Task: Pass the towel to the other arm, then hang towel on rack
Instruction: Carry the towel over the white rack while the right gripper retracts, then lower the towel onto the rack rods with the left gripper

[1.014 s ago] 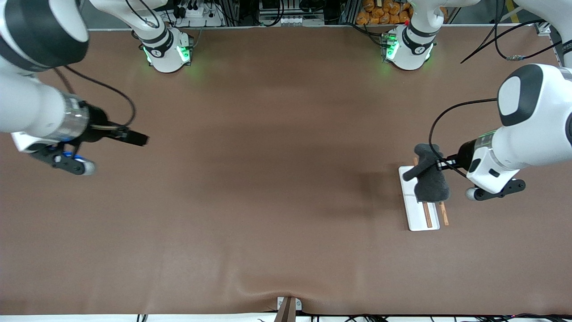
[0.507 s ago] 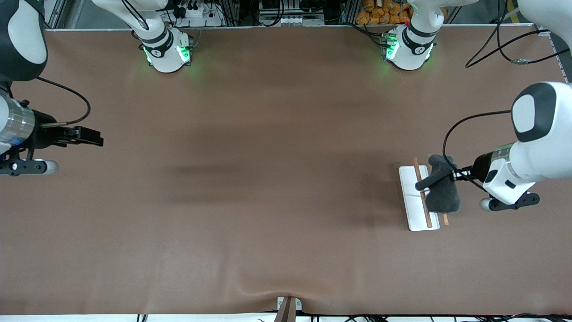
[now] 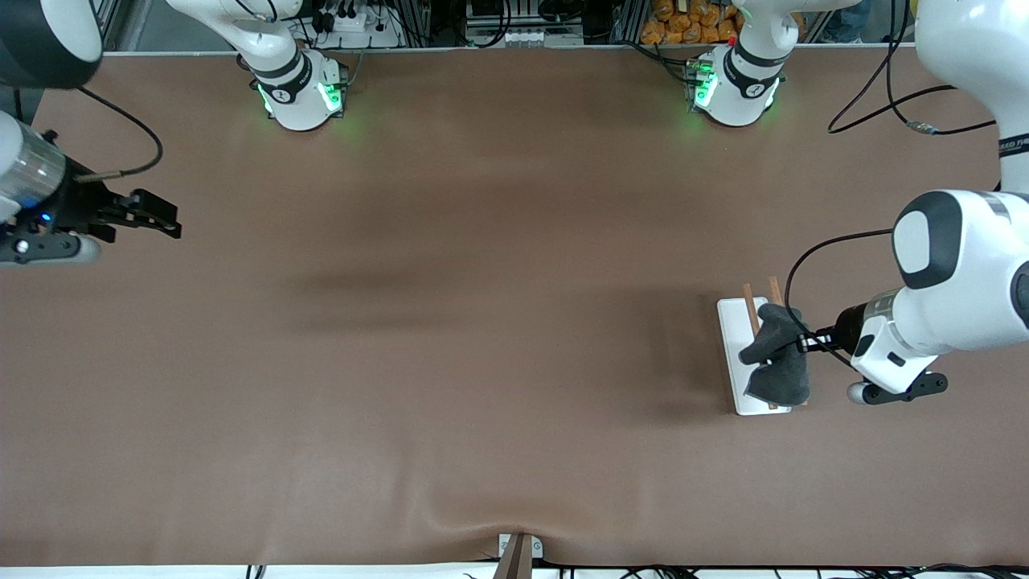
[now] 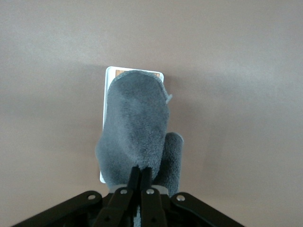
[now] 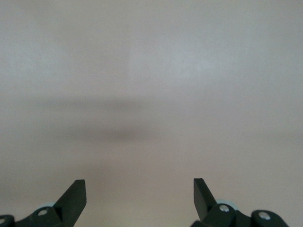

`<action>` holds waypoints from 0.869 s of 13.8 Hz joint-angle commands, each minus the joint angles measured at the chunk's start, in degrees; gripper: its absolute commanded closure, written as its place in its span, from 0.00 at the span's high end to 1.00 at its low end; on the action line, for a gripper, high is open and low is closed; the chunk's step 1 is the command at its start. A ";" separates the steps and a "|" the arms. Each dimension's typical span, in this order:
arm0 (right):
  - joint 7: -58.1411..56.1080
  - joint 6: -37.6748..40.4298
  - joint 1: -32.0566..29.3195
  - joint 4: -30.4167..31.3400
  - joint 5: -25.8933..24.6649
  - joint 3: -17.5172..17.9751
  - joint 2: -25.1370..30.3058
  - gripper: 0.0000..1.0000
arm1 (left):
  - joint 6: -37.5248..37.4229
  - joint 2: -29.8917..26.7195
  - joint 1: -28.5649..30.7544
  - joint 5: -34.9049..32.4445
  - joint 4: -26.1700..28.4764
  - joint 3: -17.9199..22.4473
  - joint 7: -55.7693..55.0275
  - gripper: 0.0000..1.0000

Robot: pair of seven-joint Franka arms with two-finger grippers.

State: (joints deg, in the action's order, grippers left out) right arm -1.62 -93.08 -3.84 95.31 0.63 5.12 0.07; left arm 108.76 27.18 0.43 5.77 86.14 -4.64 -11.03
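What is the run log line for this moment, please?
left gripper: shut on towel, over rack | right gripper: open, waiting at right arm's end of table | towel: not yet released

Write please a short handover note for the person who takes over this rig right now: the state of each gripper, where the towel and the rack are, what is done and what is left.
Left gripper: shut on the small dark grey fuzzy towel, over the rack.
Right gripper: open, holds nothing, waits over bare table at the right arm's end.
Rack (flat white plate with two thin brown wooden rods): on the table at the left arm's end. The towel covers the part of the rods nearer to the front camera.
Done: the towel is already with the left arm, so the pass appears done.
Left: settle the towel on the rods, open the left gripper, withdraw.
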 commanded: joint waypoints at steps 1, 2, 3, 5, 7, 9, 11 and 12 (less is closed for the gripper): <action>-0.22 0.01 -1.26 -3.71 -1.15 0.94 -0.33 1.00 | 1.19 1.29 0.97 -1.64 -0.09 -0.37 0.66 0.00; -0.22 0.18 -1.18 -4.16 -1.24 0.94 -0.51 1.00 | 1.19 1.47 1.41 -1.81 -0.09 -0.37 0.66 0.00; -0.14 0.18 -1.26 -4.43 -1.24 0.94 -0.51 1.00 | 1.19 1.82 1.42 -1.82 -0.09 -0.37 0.66 0.00; -0.14 0.18 -1.09 -4.60 -1.33 0.94 -0.77 1.00 | 1.28 2.53 1.33 -1.73 -0.09 -0.37 0.57 0.00; -0.22 0.27 -1.52 -5.57 -2.90 0.94 -1.38 1.00 | 1.98 3.49 1.33 -1.64 -0.01 -0.37 0.39 0.28; -0.05 0.62 -1.44 -5.57 -4.05 0.94 -1.39 1.00 | 1.98 3.50 1.41 -1.64 0.26 -0.46 0.39 0.63; -0.14 1.68 -0.56 -6.27 -4.05 1.03 -1.39 1.00 | 1.72 2.71 1.42 -1.64 0.96 -0.37 0.22 1.00; -0.05 1.68 -0.47 -6.28 -4.23 1.29 -1.47 1.00 | 1.11 2.10 1.42 -1.64 1.05 -0.37 0.30 1.00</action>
State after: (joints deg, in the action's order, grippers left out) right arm -1.62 -92.78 -4.03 91.13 -2.26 5.34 -0.52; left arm 110.12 30.88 1.56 5.46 86.22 -4.71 -10.99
